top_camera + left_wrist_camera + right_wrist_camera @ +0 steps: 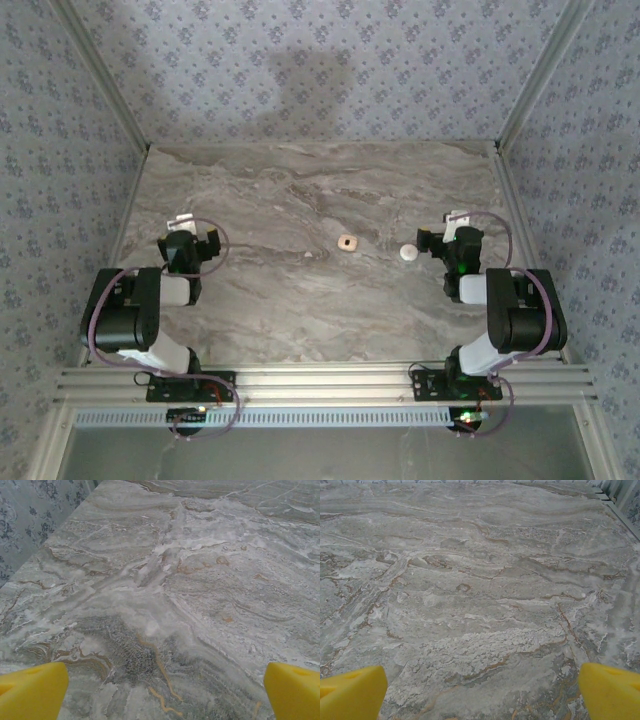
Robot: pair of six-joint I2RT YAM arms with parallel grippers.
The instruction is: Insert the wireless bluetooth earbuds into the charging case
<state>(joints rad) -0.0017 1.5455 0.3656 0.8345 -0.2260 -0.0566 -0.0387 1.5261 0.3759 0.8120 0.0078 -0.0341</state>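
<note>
The left gripper (165,686) and right gripper (482,686) are held wide open above the table (250,300). One tiny white earbud (308,256) is seen near the tan square (348,242), on its left. It is too small for its pointing to be told.

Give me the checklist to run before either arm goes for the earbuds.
1. left end effector open, nothing between its fingers: ok.
2. right end effector open, nothing between its fingers: ok.
3. tan square and white disc lying apart on the table: ok.
4. Both arms standing back from those two things: no, the right one is close to the white disc.
5. earbuds located: cannot tell, too small to pick out from above.
</note>
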